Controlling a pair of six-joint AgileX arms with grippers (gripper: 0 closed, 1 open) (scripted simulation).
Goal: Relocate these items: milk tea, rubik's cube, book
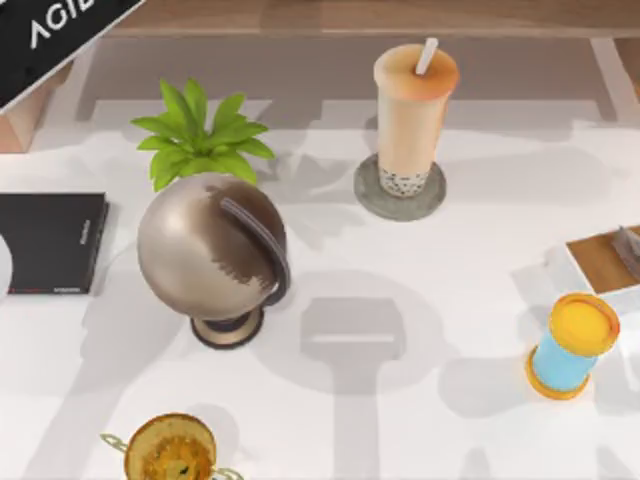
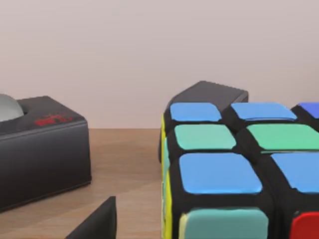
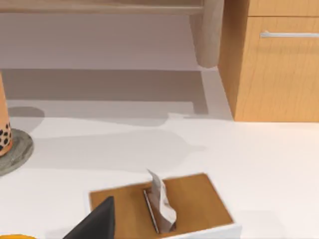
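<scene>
Rubik's cube (image 2: 239,169) beside left end effector (image 2: 97,224)

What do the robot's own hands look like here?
Little of them is in view. The left gripper appears as a plain matt black wedge with a straight slanted edge, and the right gripper looks just the same. No cables, markings or other colours show on either.

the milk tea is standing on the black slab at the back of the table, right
Not quite. In the top view the milk tea stands on a round grey coaster at the back of the table; the black slab lies apart at the left edge.
</scene>
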